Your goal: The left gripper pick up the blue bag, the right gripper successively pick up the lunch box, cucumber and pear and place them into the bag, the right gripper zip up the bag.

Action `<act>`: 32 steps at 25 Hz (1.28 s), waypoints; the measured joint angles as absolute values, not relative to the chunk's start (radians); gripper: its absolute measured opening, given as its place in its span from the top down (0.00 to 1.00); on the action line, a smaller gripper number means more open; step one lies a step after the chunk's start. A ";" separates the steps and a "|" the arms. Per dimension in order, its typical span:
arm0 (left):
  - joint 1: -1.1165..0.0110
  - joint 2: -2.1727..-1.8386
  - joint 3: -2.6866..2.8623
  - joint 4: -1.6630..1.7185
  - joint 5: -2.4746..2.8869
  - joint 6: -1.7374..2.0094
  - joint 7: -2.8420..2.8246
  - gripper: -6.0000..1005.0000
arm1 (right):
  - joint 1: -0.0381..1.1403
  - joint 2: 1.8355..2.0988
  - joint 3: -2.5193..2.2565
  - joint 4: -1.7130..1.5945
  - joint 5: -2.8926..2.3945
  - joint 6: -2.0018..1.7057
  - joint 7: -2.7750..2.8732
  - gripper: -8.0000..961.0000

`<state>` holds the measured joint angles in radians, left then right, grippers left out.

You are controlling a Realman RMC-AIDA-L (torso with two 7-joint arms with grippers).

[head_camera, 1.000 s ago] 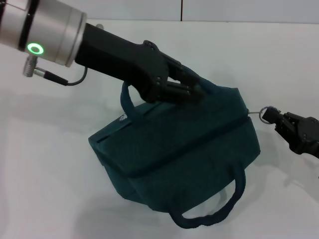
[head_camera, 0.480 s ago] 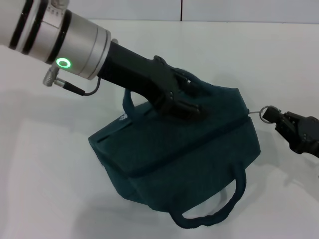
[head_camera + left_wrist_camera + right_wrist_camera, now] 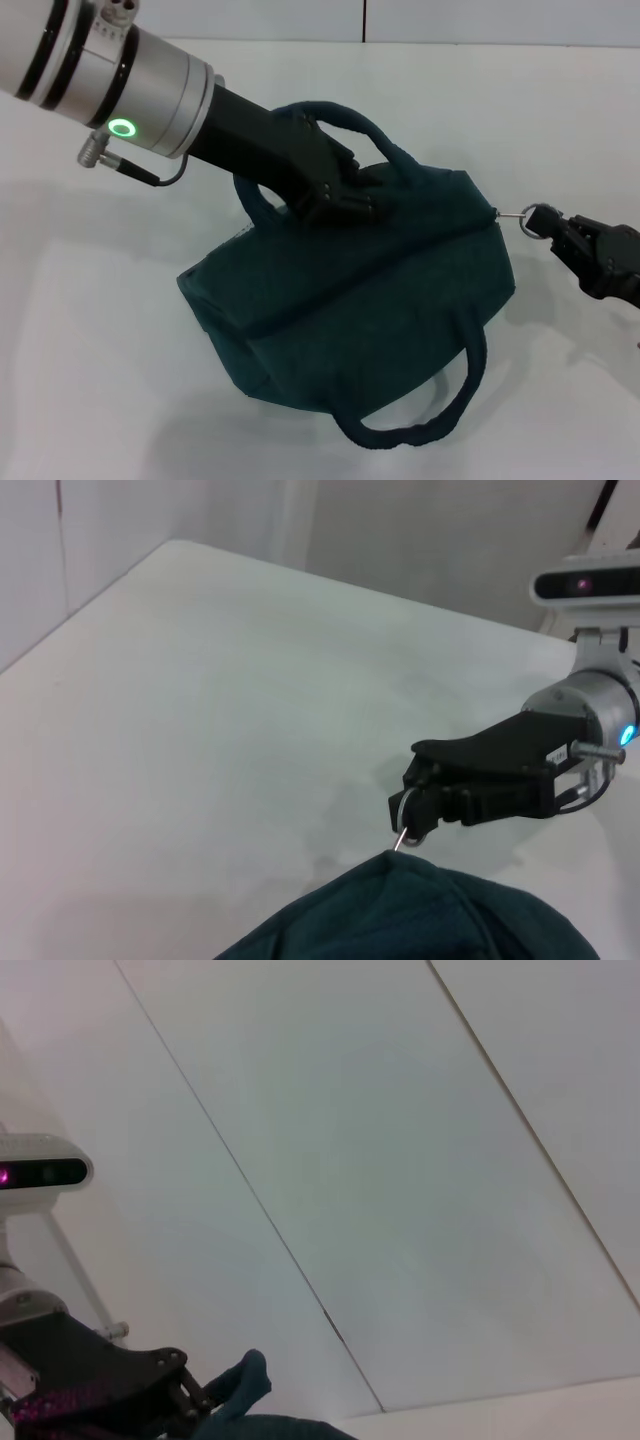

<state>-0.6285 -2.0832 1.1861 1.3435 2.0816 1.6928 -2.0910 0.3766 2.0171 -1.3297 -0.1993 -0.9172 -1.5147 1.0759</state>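
Observation:
The blue bag (image 3: 380,290) lies on the white table with its zipper closed along the top. Its far handle (image 3: 340,112) stands up in a loop; the near handle (image 3: 440,420) hangs toward me. My left gripper (image 3: 345,190) rests on the bag's top just below the far handle, fingers apart, holding nothing. My right gripper (image 3: 550,228) is at the bag's right end, shut on the silver ring pull (image 3: 528,215) of the zipper. It also shows in the left wrist view (image 3: 412,802), above the bag's corner (image 3: 430,920). The lunch box, cucumber and pear are out of view.
The white table (image 3: 100,350) extends around the bag. A wall runs along the table's far edge (image 3: 450,20). The right wrist view shows mostly wall, with the left gripper (image 3: 110,1390) and a handle tip (image 3: 245,1378) low in it.
My left gripper has let go of the far handle and moved down. The handle has sprung up into a loop. The right gripper has stayed on the ring pull.

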 joint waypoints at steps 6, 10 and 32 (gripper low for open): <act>-0.629 -2.081 1.181 1.341 2.084 1.692 -2.091 0.88 | 0.378 2.017 -1.328 -0.203 -0.917 -1.514 1.078 0.98; -0.628 -2.080 1.181 1.335 2.085 1.692 -2.091 0.91 | 0.379 2.017 -1.327 -0.204 -0.917 -1.514 1.076 0.98; -0.656 -2.022 1.004 1.325 2.000 1.831 -2.086 0.94 | 0.370 2.008 -1.352 -0.204 -0.939 -1.789 1.071 0.98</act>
<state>-0.6562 -2.0222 1.0041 1.3248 1.9999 1.8306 -2.0863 0.3704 2.0084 -1.3523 -0.2039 -0.9389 -1.7887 1.0712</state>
